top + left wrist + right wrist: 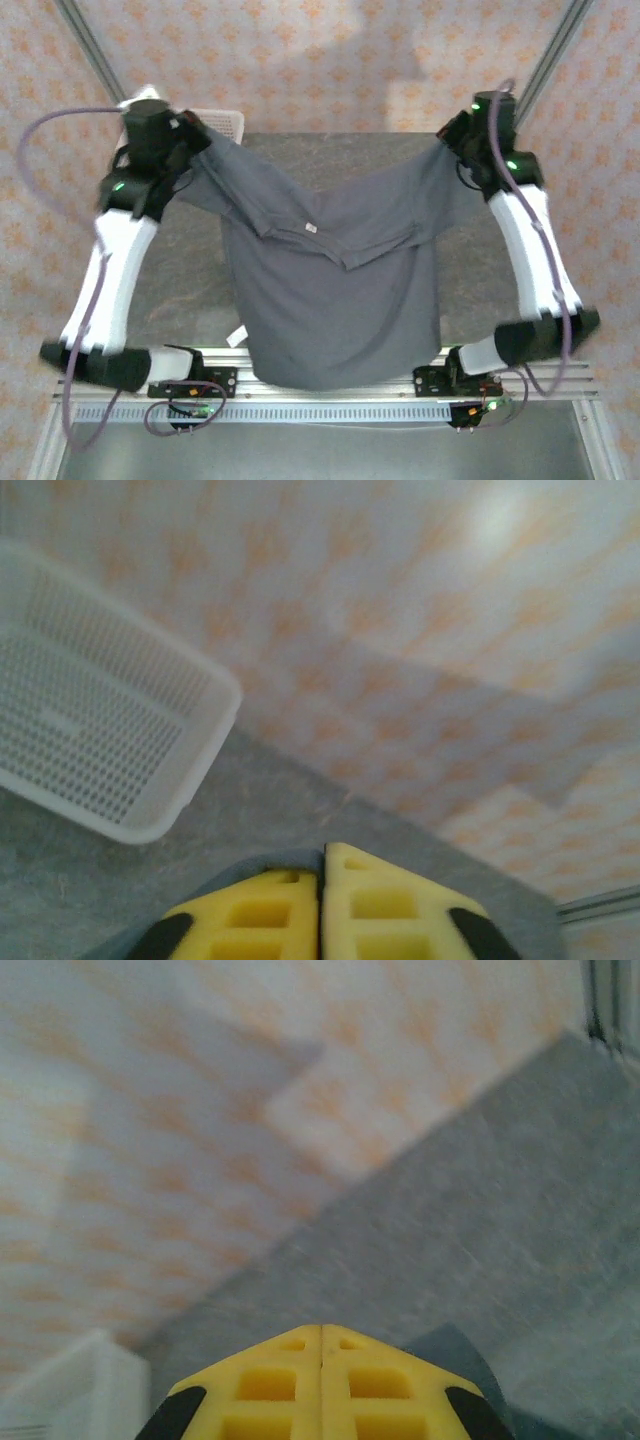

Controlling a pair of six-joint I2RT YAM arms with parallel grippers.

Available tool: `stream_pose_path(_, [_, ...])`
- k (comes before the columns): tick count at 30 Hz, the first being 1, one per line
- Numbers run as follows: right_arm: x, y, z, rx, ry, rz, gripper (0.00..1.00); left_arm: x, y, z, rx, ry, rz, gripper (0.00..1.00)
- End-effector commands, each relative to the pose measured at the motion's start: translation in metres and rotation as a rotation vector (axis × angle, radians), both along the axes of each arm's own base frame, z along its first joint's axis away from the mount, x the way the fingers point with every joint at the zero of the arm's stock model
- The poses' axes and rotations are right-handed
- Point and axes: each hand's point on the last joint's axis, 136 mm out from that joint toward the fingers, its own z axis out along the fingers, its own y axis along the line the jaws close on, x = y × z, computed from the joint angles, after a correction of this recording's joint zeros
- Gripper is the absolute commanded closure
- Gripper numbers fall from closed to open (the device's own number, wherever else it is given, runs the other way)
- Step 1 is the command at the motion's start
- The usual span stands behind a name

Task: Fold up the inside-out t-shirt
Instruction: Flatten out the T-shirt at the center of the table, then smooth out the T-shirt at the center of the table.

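Note:
The inside-out t-shirt (340,300) is dark slate-grey and hangs stretched between both arms, its lower hem drooping over the table's near edge. A small white tag (310,228) shows near the neckline. My left gripper (192,138) is at the far left, shut on one upper corner of the shirt. In the left wrist view its yellow fingers (322,852) meet, with a sliver of grey fabric (262,863) at the tip. My right gripper (452,148) is at the far right, shut on the other corner. In the right wrist view its fingers (321,1330) are together, with cloth (452,1352) beside them.
A white mesh basket (222,122) stands at the table's far left corner, just behind the left gripper; it also shows in the left wrist view (90,720). The grey table (180,270) is ringed by a patterned backdrop. Metal frame posts rise at both far corners.

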Motion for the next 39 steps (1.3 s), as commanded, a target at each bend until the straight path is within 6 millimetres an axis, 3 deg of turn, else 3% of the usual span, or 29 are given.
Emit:
stream_pose_path(1, [0.049, -0.018, -0.026, -0.019, 0.011, -0.043, 0.65, 0.076, -0.005, -0.057, -0.026, 0.024, 0.015, 0.63])
stream_pose_path(2, [0.062, -0.018, -0.038, -0.039, 0.055, -0.033, 0.45, 0.1, -0.008, -0.075, -0.021, 0.055, 0.005, 0.51])
stream_pose_path(3, [0.069, -0.017, -0.05, -0.036, 0.118, -0.019, 0.39, 0.119, -0.014, -0.087, -0.014, 0.084, -0.026, 0.45])
stream_pose_path(5, [0.074, -0.009, -0.065, -0.023, 0.211, 0.043, 0.36, 0.141, -0.024, -0.103, -0.008, 0.13, -0.073, 0.42])
stream_pose_path(8, [0.061, -0.003, -0.082, -0.032, 0.255, 0.105, 0.34, 0.141, -0.033, -0.1, -0.043, 0.103, -0.118, 0.4])
stream_pose_path(11, [0.037, 0.025, -0.091, 0.024, 0.223, 0.27, 0.34, 0.114, -0.043, -0.097, -0.103, 0.096, -0.168, 0.4])
stream_pose_path(15, [-0.007, 0.078, -0.114, -0.018, 0.233, 0.517, 0.35, 0.056, -0.075, -0.112, -0.144, 0.141, -0.299, 0.41])
stream_pose_path(19, [-0.049, 0.118, -0.163, -0.317, 0.324, 0.668, 0.35, -0.014, -0.121, -0.124, -0.064, 0.162, -0.484, 0.41])
stream_pose_path(23, [-0.069, 0.142, -0.219, -0.388, 0.465, 0.768, 0.35, -0.079, -0.158, -0.123, 0.045, 0.151, -0.667, 0.37])
stream_pose_path(26, [-0.077, 0.157, -0.255, -0.409, 0.549, 0.823, 0.35, -0.116, -0.171, -0.123, 0.094, 0.14, -0.748, 0.34])
stream_pose_path(31, [-0.076, 0.173, -0.291, -0.344, 0.62, 0.843, 0.36, -0.146, -0.168, -0.135, 0.105, 0.148, -0.777, 0.29])
stream_pose_path(35, [-0.075, 0.186, -0.305, -0.3, 0.644, 0.864, 0.38, -0.148, -0.158, -0.15, 0.135, 0.183, -0.743, 0.28])
stream_pose_path(39, [-0.075, 0.197, -0.31, -0.243, 0.646, 0.877, 0.4, -0.143, -0.161, -0.165, 0.133, 0.221, -0.741, 0.28])
